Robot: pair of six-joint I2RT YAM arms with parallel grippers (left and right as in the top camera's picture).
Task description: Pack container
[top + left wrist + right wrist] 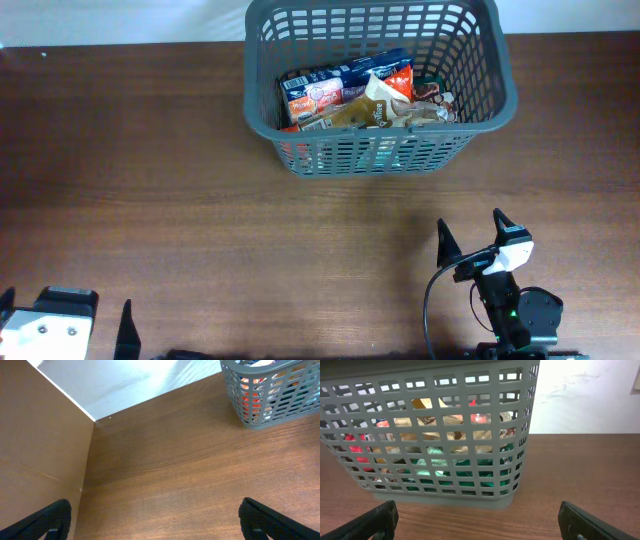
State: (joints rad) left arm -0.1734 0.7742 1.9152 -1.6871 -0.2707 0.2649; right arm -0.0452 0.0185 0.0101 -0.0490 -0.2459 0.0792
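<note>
Surface (150,150): dark brown wood-grain. No loose packet lies on it in any of the three views.
Container (370,155): grey lattice basket at the far edge, a little right of centre, standing upright. It is well apart from both arms.
Right arm: low at the near edge, right of centre, wrist aimed at the container's near wall. The basket fills most of the wrist view.
Left arm: tucked at the near left corner, partly cut off by the frame. Its wrist camera looks across bare surface, with the basket at the far right.
Right end effector (469,228): released, fingers spread wide, nothing between them.
Left end effector (66,300): released, fingers spread wide, bare wood between them.
Snack packets (350,95): a jumbled pile inside the container. Blue, red, tan and green wrappers show through the slots; no count is possible.
Step (judgement): packing looks finished or near it, with both arms parked clear. An item outside the frame cannot be ruled out.
Next move (judgement): if a packet is left, locate it first. Then close on it, lift above the thick rim, and let go over the pile.
</note>
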